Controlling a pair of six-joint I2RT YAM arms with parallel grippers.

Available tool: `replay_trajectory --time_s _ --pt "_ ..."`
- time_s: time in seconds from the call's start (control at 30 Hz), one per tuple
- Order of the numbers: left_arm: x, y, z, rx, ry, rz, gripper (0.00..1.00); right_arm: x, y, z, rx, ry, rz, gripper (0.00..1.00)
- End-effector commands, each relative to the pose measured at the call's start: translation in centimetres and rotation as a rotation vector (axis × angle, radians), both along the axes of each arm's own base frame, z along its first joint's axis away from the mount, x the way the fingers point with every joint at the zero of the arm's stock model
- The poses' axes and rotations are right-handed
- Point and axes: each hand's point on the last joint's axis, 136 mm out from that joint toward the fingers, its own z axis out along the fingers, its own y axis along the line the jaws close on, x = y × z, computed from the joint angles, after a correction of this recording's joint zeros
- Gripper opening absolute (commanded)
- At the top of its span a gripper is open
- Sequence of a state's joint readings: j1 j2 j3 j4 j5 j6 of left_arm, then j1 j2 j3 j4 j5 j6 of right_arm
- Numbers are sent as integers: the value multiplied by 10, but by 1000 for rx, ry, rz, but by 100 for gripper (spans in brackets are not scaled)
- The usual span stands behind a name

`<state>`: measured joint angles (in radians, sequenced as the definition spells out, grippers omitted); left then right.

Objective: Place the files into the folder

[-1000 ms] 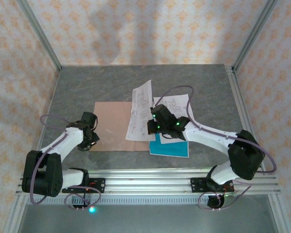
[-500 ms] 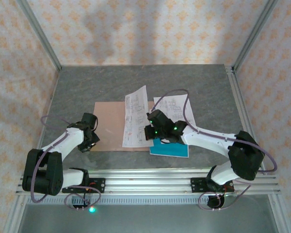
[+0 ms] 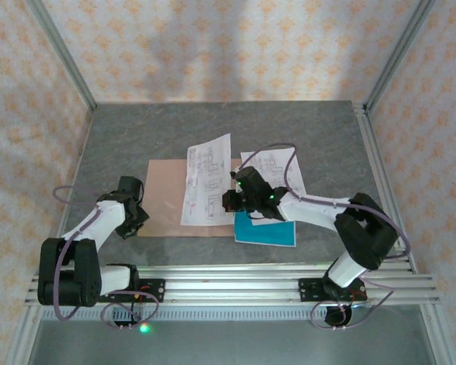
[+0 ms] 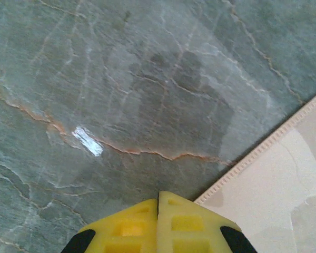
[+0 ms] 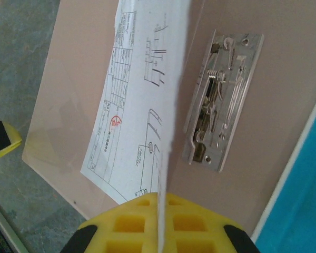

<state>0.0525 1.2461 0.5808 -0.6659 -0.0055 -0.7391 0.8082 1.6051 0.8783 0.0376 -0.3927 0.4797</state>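
On the left, the left gripper (image 3: 134, 220) sits low over the grey marbled table (image 3: 137, 137), just off the left edge of the pinkish-brown folder (image 3: 163, 199). From overhead its jaws are too small to judge. Its own wrist camera makes it plain: the two yellow fingertips (image 4: 192, 224) are pressed together with nothing between them, and the folder's pale corner lies just to their right.

The folder lies open and flat at the middle of the table. A printed white sheet (image 3: 205, 181) slants across its right half. The right gripper (image 3: 229, 202) is at that sheet's lower right edge. Up close in the right wrist view, its yellow pads are clenched on the paper's edge, which lifts off the card, and a metal clip (image 5: 224, 100) lies on the folder beside it.

Further right, the teal-blue sheet (image 3: 267, 232) rests on the table at the folder's right edge. A second white sheet (image 3: 277, 163) lies behind it, under the right arm.
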Motion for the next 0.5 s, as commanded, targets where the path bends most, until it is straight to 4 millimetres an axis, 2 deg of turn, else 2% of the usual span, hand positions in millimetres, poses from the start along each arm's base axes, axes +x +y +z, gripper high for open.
replay_trajectory --time_s 0.0,0.13,0.47 --pt "-2 8 2 -5 20 34 0 2 21 5 82 -1 67 0" --pt "-2 15 -4 -14 40 63 0 5 30 -3 106 14 85 0" --pt "-3 10 -19 -48 62 62 0 11 52 -10 188 32 114 0"
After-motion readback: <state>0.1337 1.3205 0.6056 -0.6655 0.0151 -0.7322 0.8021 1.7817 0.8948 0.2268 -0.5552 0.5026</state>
